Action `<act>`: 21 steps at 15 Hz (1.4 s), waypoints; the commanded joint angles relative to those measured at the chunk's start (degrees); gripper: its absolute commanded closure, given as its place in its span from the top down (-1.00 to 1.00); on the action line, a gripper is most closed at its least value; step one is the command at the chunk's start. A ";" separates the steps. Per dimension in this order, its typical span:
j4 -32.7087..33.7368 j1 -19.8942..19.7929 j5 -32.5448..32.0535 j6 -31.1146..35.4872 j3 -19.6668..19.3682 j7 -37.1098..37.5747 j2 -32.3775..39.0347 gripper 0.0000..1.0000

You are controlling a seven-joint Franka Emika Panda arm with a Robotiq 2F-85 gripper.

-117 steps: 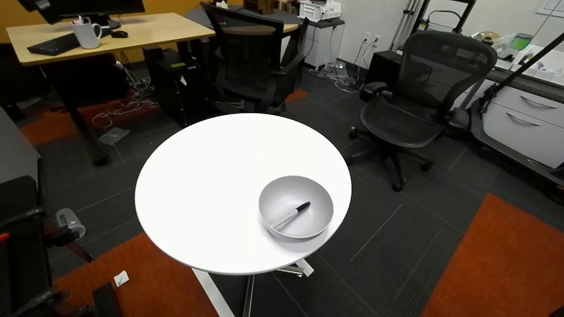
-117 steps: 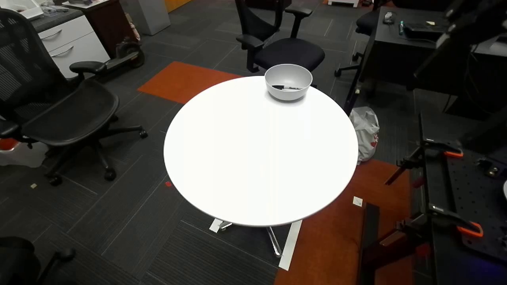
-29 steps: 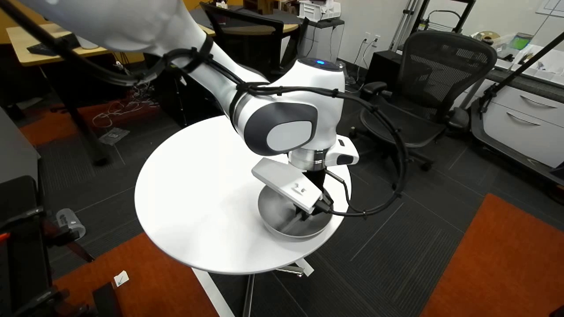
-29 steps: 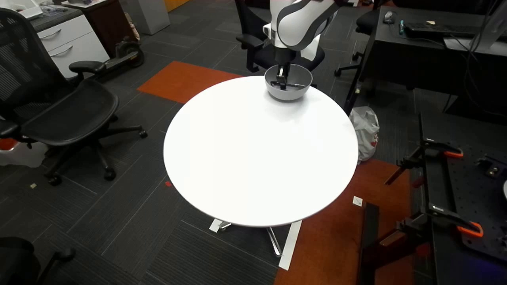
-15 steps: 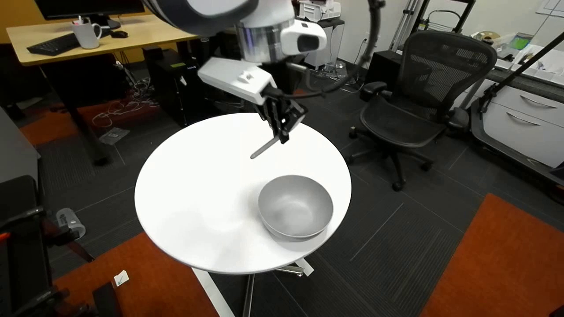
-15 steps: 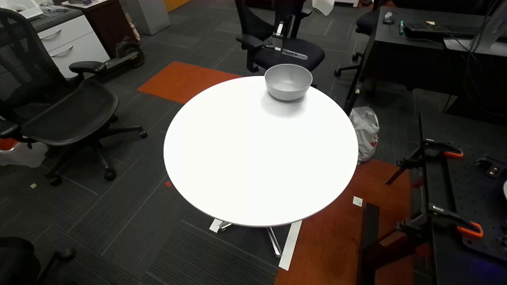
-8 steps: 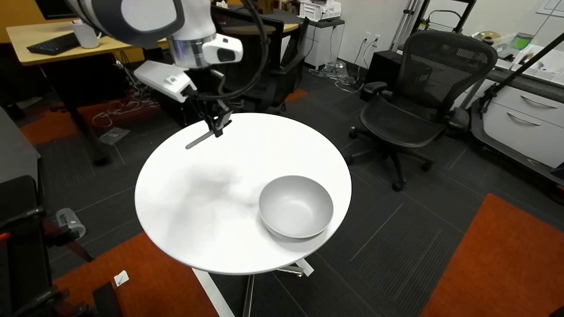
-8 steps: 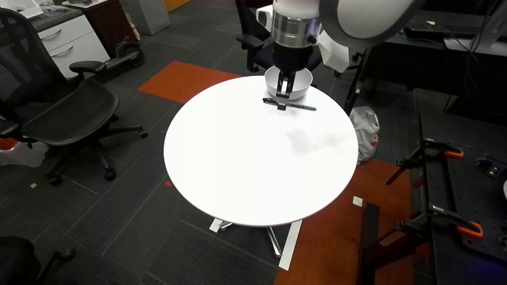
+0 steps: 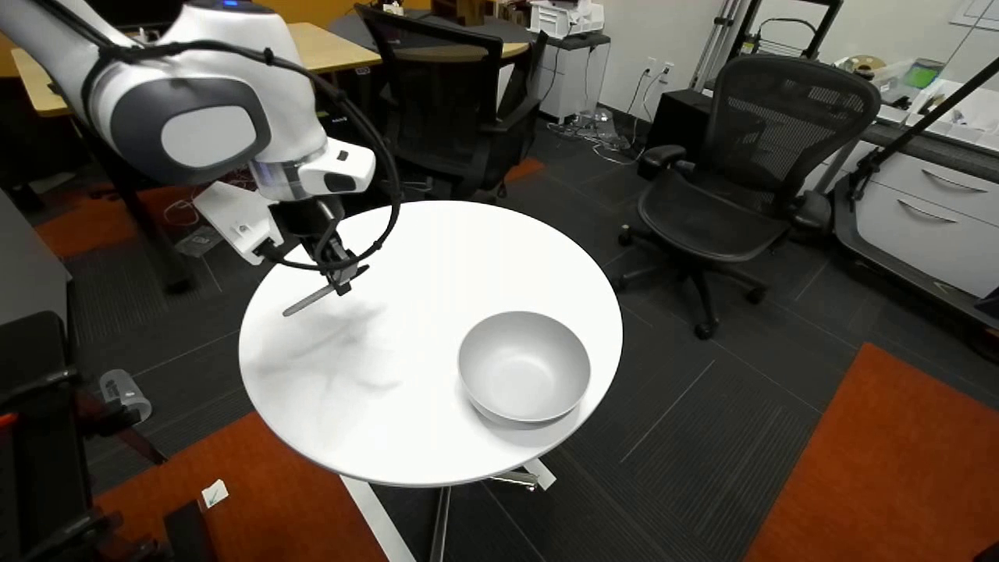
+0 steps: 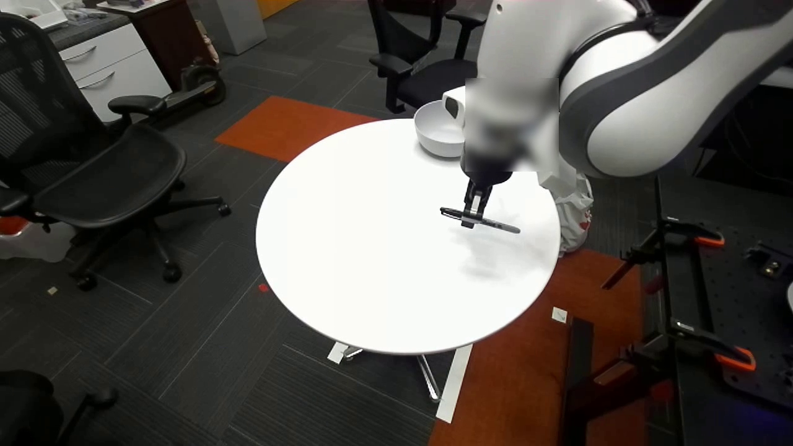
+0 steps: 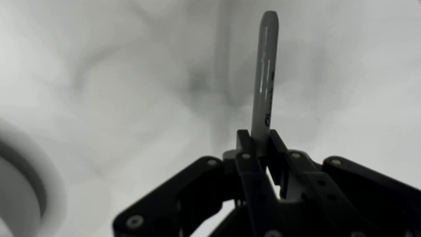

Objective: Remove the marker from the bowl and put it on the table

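Left of centre in an exterior view, we find the marker (image 9: 310,300) has come clear of the bowl (image 9: 524,373), which stands at lower centre, and has sunk nearer the table (image 9: 468,254), though not onto it. The gripper (image 11: 260,139) has its jaws clamped on the marker. We judge the removal complete; placing and release remain outstanding.

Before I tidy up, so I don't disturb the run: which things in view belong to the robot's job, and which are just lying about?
For the job:
marker, held in the hand
bowl
round white table

Just around:
plastic bag
paper slip
black mesh chair
wooden desk
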 commanded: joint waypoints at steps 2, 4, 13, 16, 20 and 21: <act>-2.56 3.34 -1.86 9.56 -4.69 4.53 2.88 -0.92; -2.61 4.77 -1.47 11.77 -6.52 5.01 4.32 -0.92; -8.27 15.76 -7.58 7.25 -19.41 7.63 -7.81 0.83; -9.38 12.27 -9.92 -2.44 -15.27 4.50 -16.38 1.00; -10.52 7.49 -9.13 -17.42 -7.76 4.48 -28.77 1.00; -10.16 6.40 -8.17 -20.20 -6.17 4.03 -30.51 1.00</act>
